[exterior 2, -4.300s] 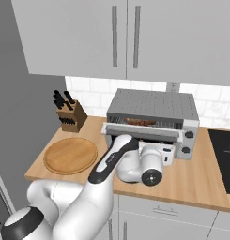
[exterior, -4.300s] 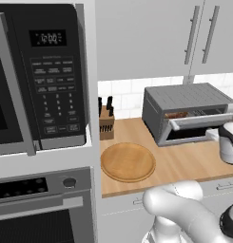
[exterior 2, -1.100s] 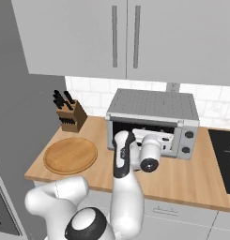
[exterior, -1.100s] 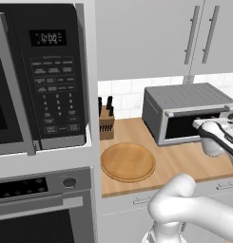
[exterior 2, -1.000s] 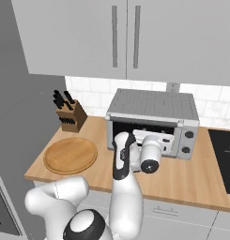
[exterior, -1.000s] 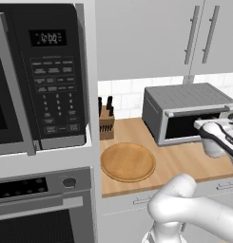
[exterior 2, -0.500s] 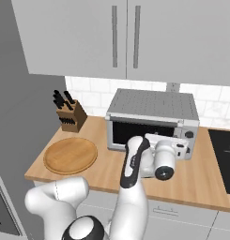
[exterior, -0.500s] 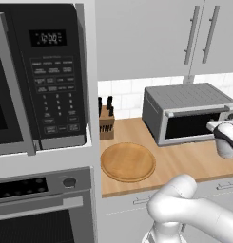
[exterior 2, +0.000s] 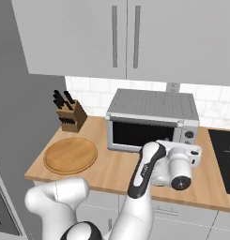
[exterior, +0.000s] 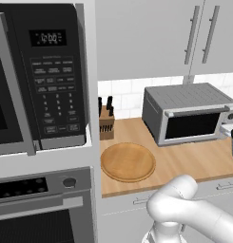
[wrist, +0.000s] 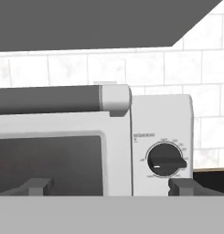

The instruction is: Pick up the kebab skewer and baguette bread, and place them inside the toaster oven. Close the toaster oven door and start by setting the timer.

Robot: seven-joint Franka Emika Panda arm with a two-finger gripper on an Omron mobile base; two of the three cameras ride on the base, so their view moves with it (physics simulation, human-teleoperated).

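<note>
The toaster oven (exterior 2: 153, 107) stands at the back of the wooden counter, grey with a ribbed top. The toaster oven door (wrist: 49, 151) is up and shut, its bar handle (wrist: 47, 100) along the top edge. To the door's right is the control panel with a round black timer knob (wrist: 166, 161). My gripper (wrist: 111, 186) is open, level with the oven's right front; one fingertip sits before the glass, the other just right of the knob, touching neither. The hand (exterior 2: 180, 161) hovers over the counter by the oven's right end. The kebab skewer and baguette bread are hidden.
A round wooden board (exterior: 127, 161) lies bare on the counter, left of the oven. A knife block (exterior: 106, 121) stands behind it against the tiles. The black microwave (exterior: 39, 76) and wall oven (exterior: 42, 204) fill the left. A dark cooktop (exterior 2: 224, 152) lies to the right.
The oven door, hanging open a few seconds ago, is now shut. Over the last second my hand has slid right, from the door front to the knob end.
</note>
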